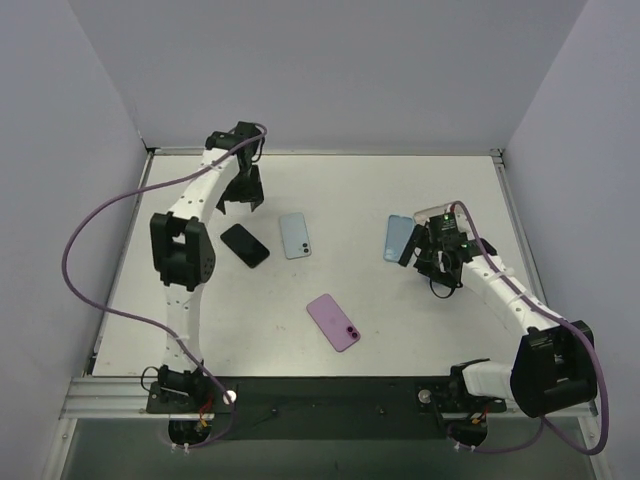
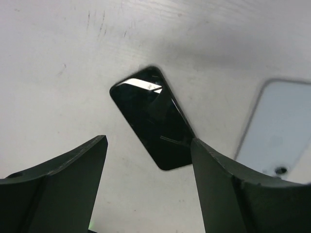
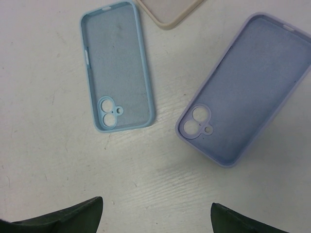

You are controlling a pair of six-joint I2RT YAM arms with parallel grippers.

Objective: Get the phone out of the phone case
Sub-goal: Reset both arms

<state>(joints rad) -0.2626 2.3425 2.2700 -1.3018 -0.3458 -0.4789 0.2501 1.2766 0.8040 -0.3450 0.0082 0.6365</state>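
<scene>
A black phone (image 1: 245,245) lies screen up on the table, and in the left wrist view (image 2: 150,116) it sits just beyond my fingertips. My left gripper (image 1: 240,198) (image 2: 148,141) is open and empty above it. A pale blue phone (image 1: 295,235) (image 2: 279,131) lies back up to its right. A purple phone (image 1: 333,322) lies back up nearer the front. My right gripper (image 1: 432,255) (image 3: 155,203) is open and empty over an empty blue case (image 1: 398,238) (image 3: 116,68) and an empty lavender case (image 3: 248,92).
A beige case (image 1: 430,213) (image 3: 167,9) lies just behind the other two cases. Grey walls close the table on the left, back and right. The arm bases stand at the near edge.
</scene>
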